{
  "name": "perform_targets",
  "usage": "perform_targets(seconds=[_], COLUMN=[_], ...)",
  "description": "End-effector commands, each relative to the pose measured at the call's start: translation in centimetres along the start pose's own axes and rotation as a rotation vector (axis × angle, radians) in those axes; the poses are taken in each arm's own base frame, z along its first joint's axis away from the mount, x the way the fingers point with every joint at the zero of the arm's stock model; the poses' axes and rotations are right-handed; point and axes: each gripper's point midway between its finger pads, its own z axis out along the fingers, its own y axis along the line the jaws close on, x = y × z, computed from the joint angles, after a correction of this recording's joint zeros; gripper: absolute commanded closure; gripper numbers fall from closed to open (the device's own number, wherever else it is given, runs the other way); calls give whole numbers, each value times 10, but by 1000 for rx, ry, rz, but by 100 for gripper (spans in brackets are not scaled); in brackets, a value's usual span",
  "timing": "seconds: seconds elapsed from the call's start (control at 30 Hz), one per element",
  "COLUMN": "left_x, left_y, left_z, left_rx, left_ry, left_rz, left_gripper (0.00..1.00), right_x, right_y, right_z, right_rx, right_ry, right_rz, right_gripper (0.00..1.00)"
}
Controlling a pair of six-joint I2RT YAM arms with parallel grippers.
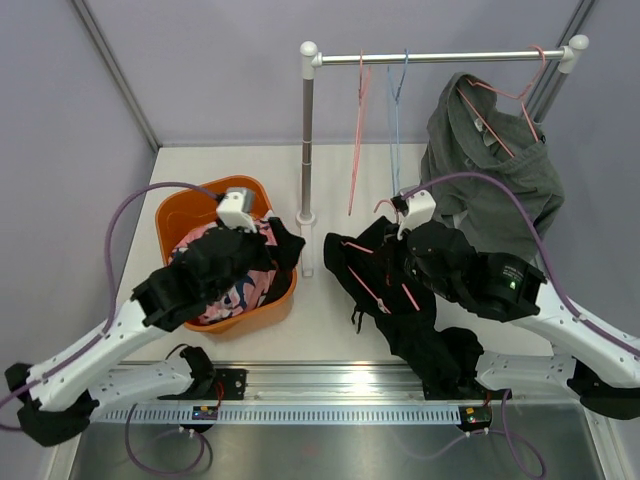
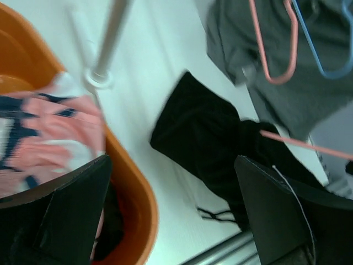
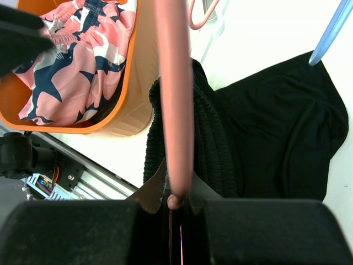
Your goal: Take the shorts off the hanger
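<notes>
While right gripper (image 3: 176,200) clamps pink hanger (image 3: 174,99), left gripper (image 2: 172,165) gapes above pink shorts (image 2: 49,132)

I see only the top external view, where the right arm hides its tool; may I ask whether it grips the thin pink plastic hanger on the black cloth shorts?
Observer: Yes, the right tool is shut on the thin pink plastic hanger, above the black cloth shorts.
Operator: Thanks; and the other arm, is it holding anything?
Observer: No, the left tool is open and empty, over the rim of the orange plastic basin.
</notes>
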Motion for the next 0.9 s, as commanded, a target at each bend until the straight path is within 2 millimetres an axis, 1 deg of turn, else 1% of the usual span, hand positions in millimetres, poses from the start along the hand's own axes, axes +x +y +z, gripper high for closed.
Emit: perform_targets(seconds=[0.0, 0.03, 0.07, 0.1, 0.17, 0.2, 0.27, 0.3, 0.37, 0.47, 0.57, 0.6, 0.7, 0.8, 0.83, 0.87], left_x=[-8, -6, 0, 6, 9, 15, 18, 22, 26, 35, 44, 46, 50, 52, 51, 52], left_y=[-37, -46, -56, -65, -80, -84, -96, -100, -106, -110, -108, -106, -100, -100, -100, -100], left_z=[9, 11, 11, 17, 18, 24, 25, 30, 31, 37, 44, 45, 48, 51, 51, 54], left_rx=[22, 38, 63, 73, 102, 100, 119, 121, 133, 128, 110, 98, 68, 62, 61, 55], left_ry=[-64, -59, -44, -36, -27, -15, -10, -2, 5, 19, 39, 44, 46, 44, 42, 42], left_rz=[5, 8, 20, 26, 38, 50, 61, 70, 77, 81, 88, 92, 93, 96, 99, 104], left_gripper=[1, 1, 1, 1, 1, 1, 1, 1, 1, 1, 5, 10, 15, 23, 30, 34], right_x=[-29, -28, -28, -28, -29, -29, -28, -28, -27, -26, -27, -27, -31, -34, -34, -35], right_y=[10, 10, 10, 10, 9, 10, 9, 9, 8, 9, 8, 7, 6, 5, 5, 5], right_z=[-8, -7, -7, -8, -7, -7, -7, -7, -6, -6, -7, -8, -12, -16, -17, -17], right_rx=[-23, -21, -19, -21, -16, -17, -13, -12, -6, -7, -7, -6, -5, -7, -9, -10], right_ry=[-86, -82, -82, -80, -80, -79, -75, -76, -73, -71, -71, -72, -85, -92, -92, -93], right_rz=[33, 31, 32, 33, 34, 34, 32, 34, 32, 33, 33, 31, 35, 37, 38, 38], right_gripper=[100, 100, 100, 100, 100, 100, 100, 100, 100, 100, 100, 100, 100, 100, 100, 100])
